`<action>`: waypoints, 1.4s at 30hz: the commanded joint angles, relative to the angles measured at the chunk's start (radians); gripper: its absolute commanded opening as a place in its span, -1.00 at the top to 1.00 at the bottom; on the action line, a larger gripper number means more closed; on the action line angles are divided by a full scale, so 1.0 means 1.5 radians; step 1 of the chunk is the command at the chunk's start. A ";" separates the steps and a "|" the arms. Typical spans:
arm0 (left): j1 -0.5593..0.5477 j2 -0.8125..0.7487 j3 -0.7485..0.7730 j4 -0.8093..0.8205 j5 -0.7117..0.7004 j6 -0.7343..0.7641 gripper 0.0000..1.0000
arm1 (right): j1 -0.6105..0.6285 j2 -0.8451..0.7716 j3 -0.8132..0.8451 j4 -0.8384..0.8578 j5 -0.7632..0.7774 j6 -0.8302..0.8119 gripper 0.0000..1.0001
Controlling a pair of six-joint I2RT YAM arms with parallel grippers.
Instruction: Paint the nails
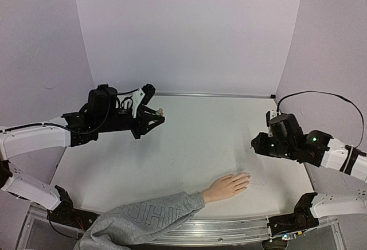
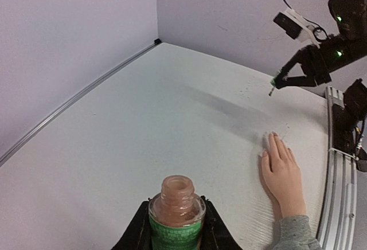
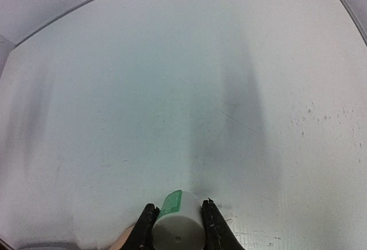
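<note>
We are seeing two tools: left tool point(image 1: 155, 114), upper left, clamping one open bottle point(image 2: 176, 207) — right tool point(image 3: 178, 211) clamping one white cap point(image 3: 180, 231) — and one mannequin hand point(image 1: 226, 187) lying lower centre, nails point(image 1: 247, 176) pointing right.

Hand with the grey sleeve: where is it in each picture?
Top external: hand, bottom middle, fingers pointing right.
Left wrist: lower right, fingers pointing up.
Right wrist: maybe the flesh-coloured sliver at the bottom edge.
Shared landmark: right gripper holding the white cap.
</note>
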 commanded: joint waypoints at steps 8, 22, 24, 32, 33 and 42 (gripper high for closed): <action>-0.103 0.080 0.032 0.023 0.168 0.032 1.00 | 0.000 0.034 0.105 0.253 -0.371 -0.233 1.00; -0.135 0.064 -0.031 0.023 0.084 0.079 1.00 | 0.150 0.161 0.200 0.330 -0.489 -0.307 1.00; -0.136 0.063 -0.032 0.023 0.084 0.083 1.00 | 0.156 0.173 0.210 0.330 -0.484 -0.308 1.00; -0.141 0.071 -0.027 0.023 0.088 0.098 1.00 | 0.163 0.198 0.217 0.335 -0.423 -0.297 1.00; -0.141 0.072 -0.026 0.023 0.088 0.100 1.00 | 0.163 0.196 0.215 0.335 -0.415 -0.297 1.00; -0.141 0.073 -0.020 0.023 0.084 0.110 1.00 | 0.163 0.220 0.215 0.334 -0.426 -0.296 1.00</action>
